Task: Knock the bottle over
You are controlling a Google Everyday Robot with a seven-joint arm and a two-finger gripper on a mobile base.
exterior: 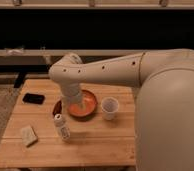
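The small white bottle (62,127) with a rounded cap stands on the wooden table (90,142), left of centre, leaning slightly to the left at the top. My arm reaches down from the upper right, and its wrist ends over the orange bowl (87,104). The gripper (72,111) is at the end of that wrist, high above the bowl; I cannot tell whether it touches the bottle.
A white open cup (110,108) stands right of the bowl. A pale sponge-like block (28,135) lies near the front left corner. A black phone (33,98) lies at the back left. My white body fills the right side.
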